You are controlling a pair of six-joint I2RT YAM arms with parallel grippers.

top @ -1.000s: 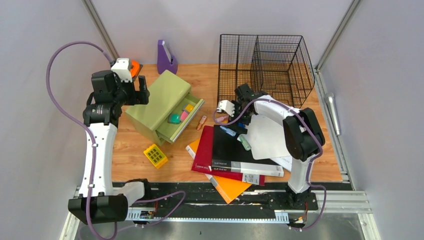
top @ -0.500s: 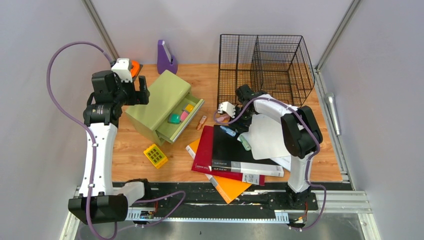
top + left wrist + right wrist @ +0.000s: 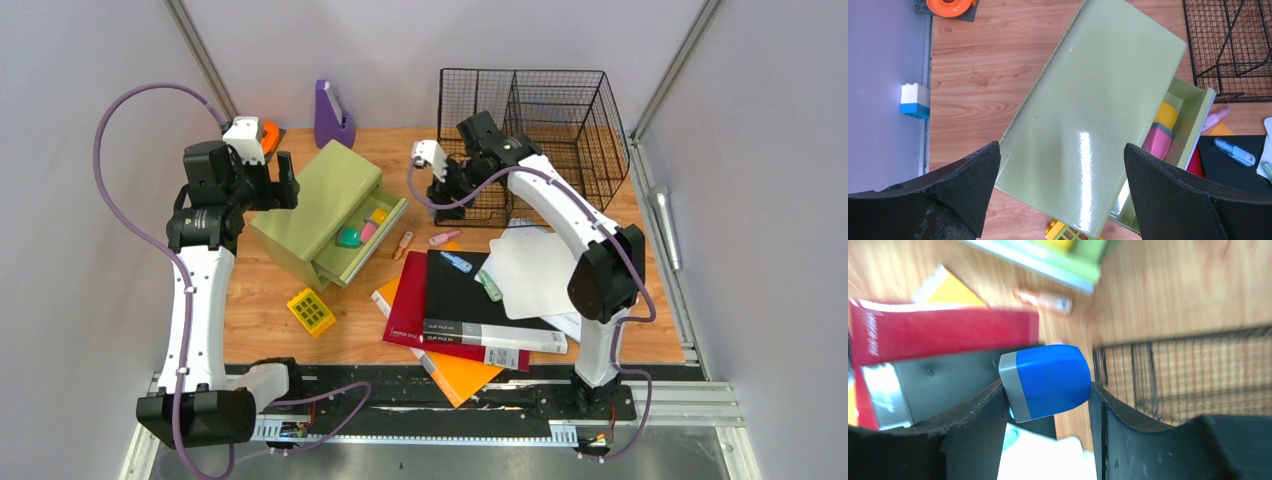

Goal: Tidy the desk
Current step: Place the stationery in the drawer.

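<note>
The desk (image 3: pixel 262 290) is a light wood tabletop. A green drawer box (image 3: pixel 318 200) stands at its left, its drawer (image 3: pixel 366 234) pulled open with yellow, pink and teal erasers inside. My left gripper (image 3: pixel 285 180) hangs open and empty above the box's top, which shows in the left wrist view (image 3: pixel 1088 110) under that gripper (image 3: pixel 1060 147). My right gripper (image 3: pixel 448 193) is in the air at the front left corner of the wire basket (image 3: pixel 530 130). In the right wrist view that gripper (image 3: pixel 1045 386) is shut on a blue eraser (image 3: pixel 1050 380) with a grey band.
Black (image 3: pixel 470 300), red (image 3: pixel 405 300) and orange (image 3: pixel 455 375) folders and white papers (image 3: pixel 535 270) lie stacked at the front right. Small pink (image 3: pixel 444 238), blue (image 3: pixel 456 263), green (image 3: pixel 489 286) and peach (image 3: pixel 403 244) items lie nearby. A yellow-green brick (image 3: pixel 311 311) and a purple holder (image 3: pixel 333 117) are at the left.
My right arm has risen from the black folder and swung back and left to the basket's front corner, with the blue eraser in its jaws. The left arm has not moved.
</note>
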